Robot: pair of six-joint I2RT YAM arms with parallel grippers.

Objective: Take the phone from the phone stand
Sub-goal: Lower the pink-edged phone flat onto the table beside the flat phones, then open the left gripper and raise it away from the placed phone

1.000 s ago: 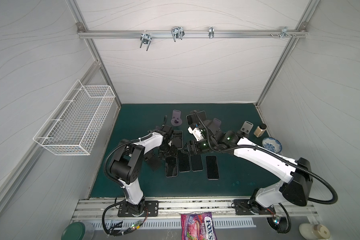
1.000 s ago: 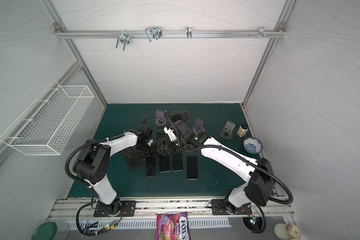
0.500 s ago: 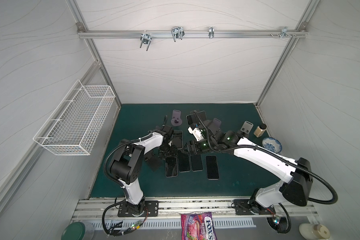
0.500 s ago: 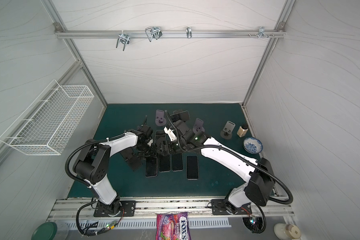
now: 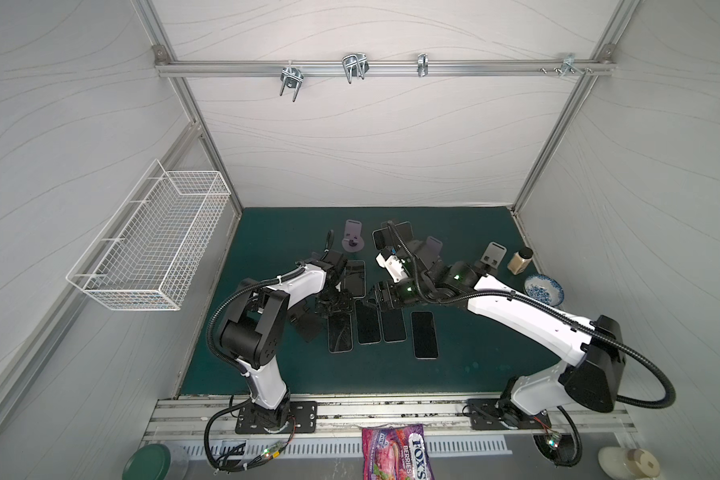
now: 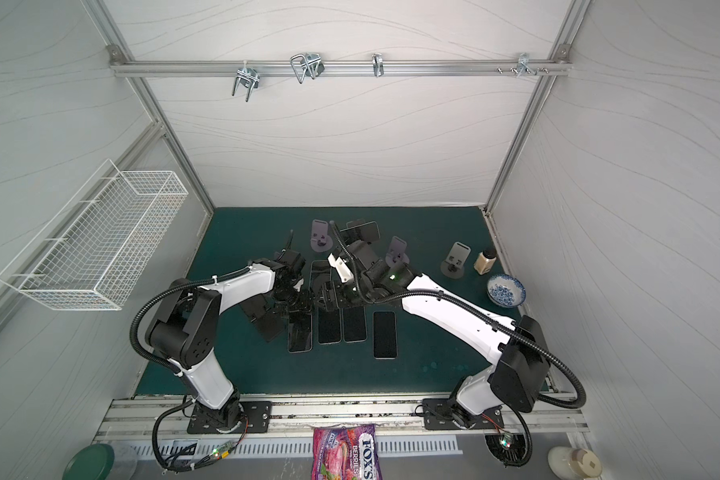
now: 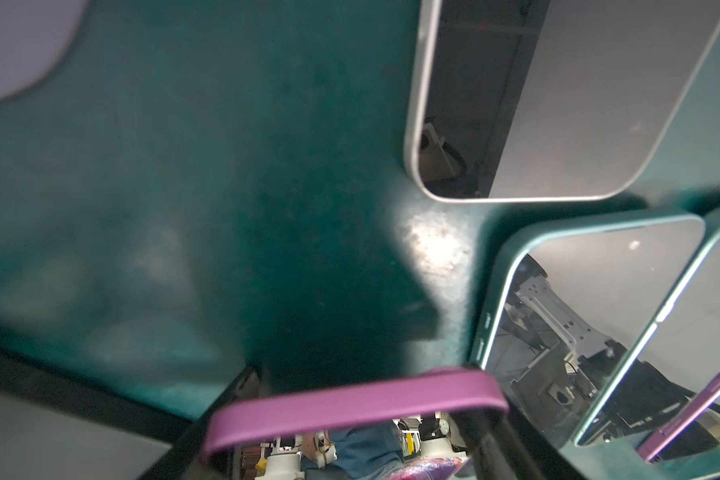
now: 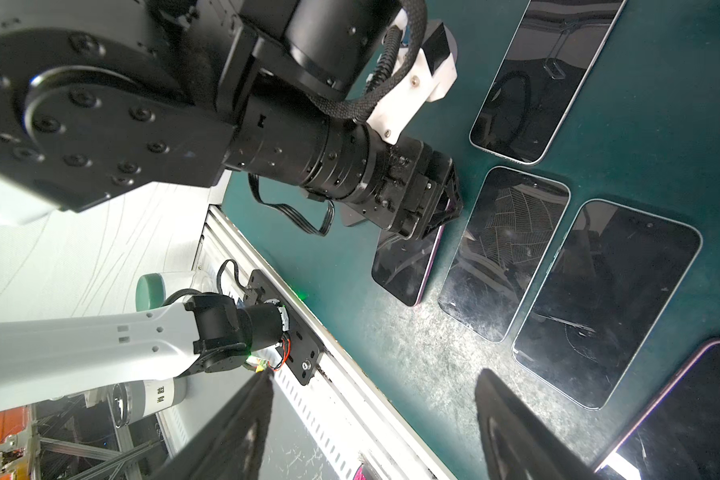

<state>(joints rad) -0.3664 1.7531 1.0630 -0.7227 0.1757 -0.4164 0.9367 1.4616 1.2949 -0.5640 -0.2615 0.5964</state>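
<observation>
Near the middle of the green bench [image 5: 474,365], both arms reach forward, wrists bent down toward each other. The left gripper [image 8: 437,220] points downward, its fingers [image 7: 487,432] on either side of the end of the purple phone [image 8: 406,266]. I cannot tell whether they squeeze it. That phone lies on the bench beside a row of other phones [image 8: 504,257], apart from the lilac phone stand [image 5: 353,240]. The right gripper [image 8: 375,374] hovers with fingers spread and nothing between them.

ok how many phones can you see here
6: front row, purple phone in left gripper, second phone, third phone, fourth phone; fifth phone behind; back phone seemingly propped. Arms may hide more.
</observation>
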